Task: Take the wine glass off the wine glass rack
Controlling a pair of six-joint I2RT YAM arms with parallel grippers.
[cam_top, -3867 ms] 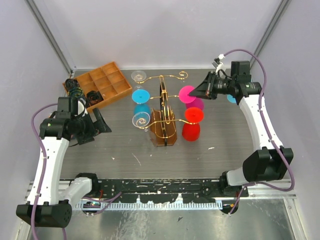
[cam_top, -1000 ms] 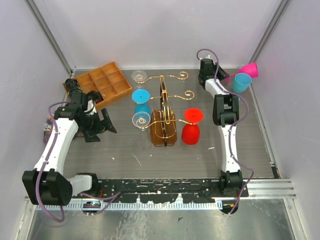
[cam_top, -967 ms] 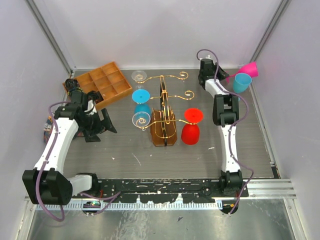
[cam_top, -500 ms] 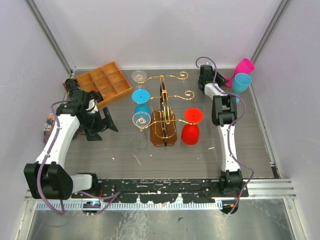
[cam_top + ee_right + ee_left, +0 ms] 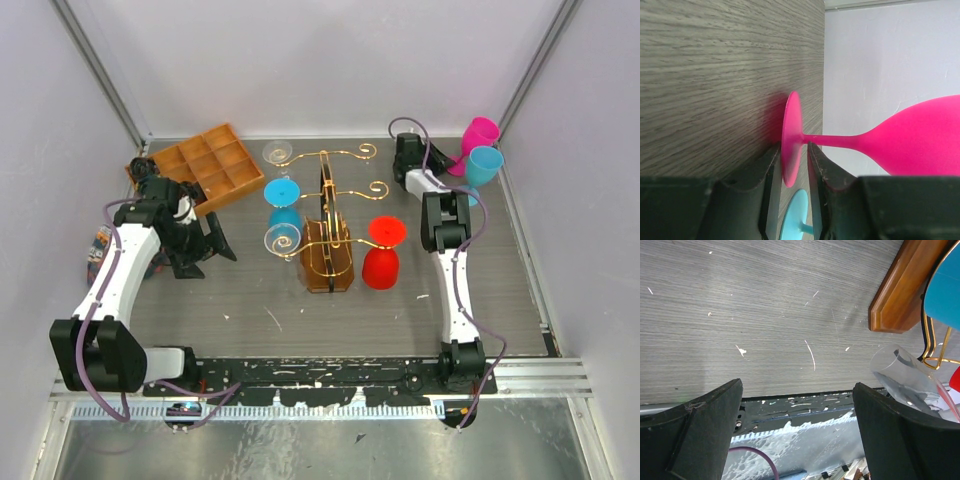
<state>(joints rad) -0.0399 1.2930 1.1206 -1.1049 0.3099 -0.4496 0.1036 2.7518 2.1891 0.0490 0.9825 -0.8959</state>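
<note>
The pink wine glass (image 5: pixel 478 133) stands upright at the back right corner, off the gold wine glass rack (image 5: pixel 325 215). Its foot (image 5: pixel 791 140) rests on the table between the fingertips of my right gripper (image 5: pixel 792 150), whose jaws stand slightly apart from it, open. In the top view the right gripper (image 5: pixel 440 163) reaches in from the left of the stem. A blue glass (image 5: pixel 283 200), a red glass (image 5: pixel 385 250) and clear glasses (image 5: pixel 277 152) hang on the rack. My left gripper (image 5: pixel 215 242) hovers wide open and empty left of the rack; its own view shows the rack base (image 5: pixel 905 290).
A light blue glass (image 5: pixel 483 165) stands right beside the pink one, its foot (image 5: pixel 795 220) just below my right fingers. An orange-brown compartmented tray (image 5: pixel 205 165) sits at the back left. The side walls run close to the back right corner.
The pink glass has gone from tilted to upright on the table. My right jaws have loosened round its foot. The left gripper has shifted slightly, staying open.
</note>
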